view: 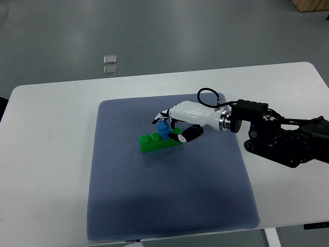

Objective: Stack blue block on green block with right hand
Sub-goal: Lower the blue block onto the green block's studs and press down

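A white table (56, 118) is seen from above, with a blue-grey mat (169, 206) spread over its middle. On the mat lies the green block (152, 143), a long studded brick set slightly aslant, and the blue block (163, 128) is seen directly over its right half, touching or very nearly touching the studs (whether it is fully seated cannot be told from this view). The right hand (177, 123) is reached in from the right edge, its black forearm lying over the table's right side, and its fingers (160, 117) are curled around the blue block from above and behind, with the thumb below at the near side; the block is judged to be held in a pinch. The left hand is not shown. The blue block is judged to be small, light, rigid plastic with smooth, somewhat slippery faces, so it would best be taken by two opposite side walls, kept level, and pressed straight down so that the studs mate. The green block is light too and may be expected to slide or tip on the mat if the push is off-centre. The stacking is judged to be at its seating step, with release not yet made.
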{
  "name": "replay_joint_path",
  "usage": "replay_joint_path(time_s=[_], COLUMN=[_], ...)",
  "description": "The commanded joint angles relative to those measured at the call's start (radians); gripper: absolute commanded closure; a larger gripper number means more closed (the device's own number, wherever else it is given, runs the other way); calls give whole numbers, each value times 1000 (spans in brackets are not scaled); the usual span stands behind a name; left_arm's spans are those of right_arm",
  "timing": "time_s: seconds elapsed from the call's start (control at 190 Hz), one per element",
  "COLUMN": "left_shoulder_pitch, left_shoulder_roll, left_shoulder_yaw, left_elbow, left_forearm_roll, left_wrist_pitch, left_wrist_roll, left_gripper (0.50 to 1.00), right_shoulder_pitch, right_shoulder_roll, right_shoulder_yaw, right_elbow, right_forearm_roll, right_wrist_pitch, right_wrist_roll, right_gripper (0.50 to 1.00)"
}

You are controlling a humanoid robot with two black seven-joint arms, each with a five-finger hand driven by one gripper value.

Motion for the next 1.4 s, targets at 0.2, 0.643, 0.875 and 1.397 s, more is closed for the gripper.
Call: replay_joint_path(time_s=[0.2, 0.643, 0.875, 1.397], left_shoulder_pitch=[0, 0, 0, 0], left_shoulder_roll=[0, 0, 0, 0], left_shoulder_yaw=[0, 0, 0, 0], left_elbow=[0, 0, 0, 0], left_forearm_roll=[0, 0, 0, 0], left_wrist_pitch=[0, 0, 0, 0], left_wrist_roll=[0, 0, 0, 0], left_gripper=[500, 500, 500, 500], right_shoulder_pitch=[0, -6, -8, -9], right_shoulder_roll=[6, 12, 17, 45], right_shoulder_yaw=[0, -5, -14, -16], right_elbow=[-1, -1, -1, -27], right_forearm_roll=[-1, -1, -1, -5], right_wrist_pitch=[0, 0, -2, -3], right_wrist_roll=[-10, -16, -16, -16], right_gripper=[985, 985, 985, 985])
